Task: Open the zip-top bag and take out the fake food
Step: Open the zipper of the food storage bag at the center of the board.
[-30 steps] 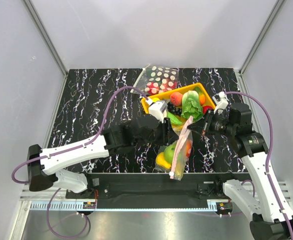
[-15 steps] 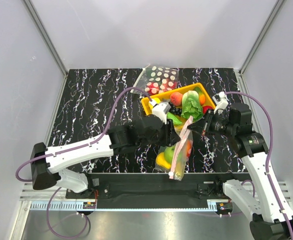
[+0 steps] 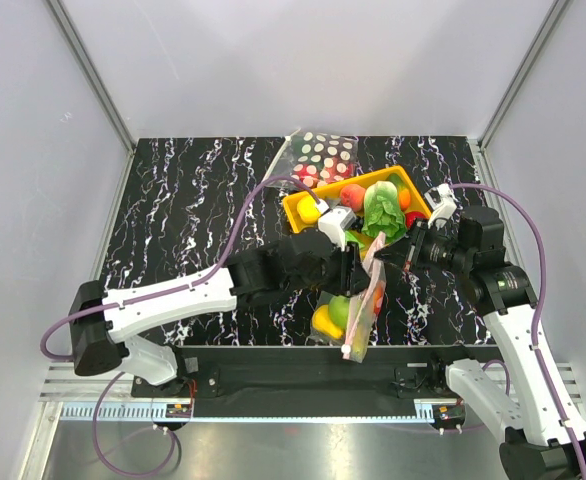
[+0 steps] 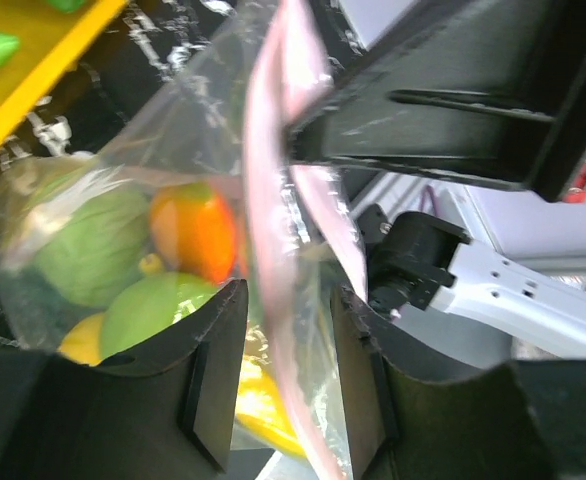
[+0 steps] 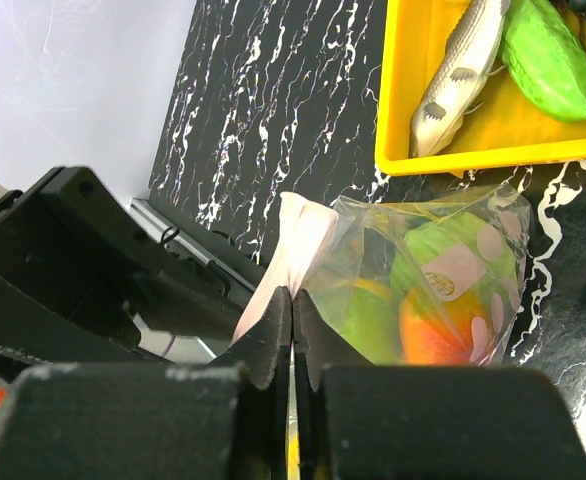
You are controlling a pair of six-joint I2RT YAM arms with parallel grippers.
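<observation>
**Left arm has closed in on the bag mouth**

Over the last second your left arm has slid rightward across the middle of the top view. Its left fingers [image 4: 213,375] now stand at the crinkly see-through zip-top bag [image 3: 365,300], where before they hung to its left. They are spread, one on each side of the pink zip strip [image 4: 273,190], and have not closed on it.

Your right fingers [image 5: 266,345] have not moved. They are pressed together, pinching the upper end of that strip, so the bag hangs tilted just below centre of the top view. Its lower end is near the front edge of the black marbled desk [image 3: 193,220].

The glossy plastic fake food [image 4: 188,230], in green, orange and yellow pieces, is still inside the bag, just below the yellow plastic tray [image 5: 453,152]. The zip looks partly open.

You now seem placed for the opposing grip. Close the left fingers on one lip only, or the pull will probably drag the whole strip instead of parting it further.
</observation>
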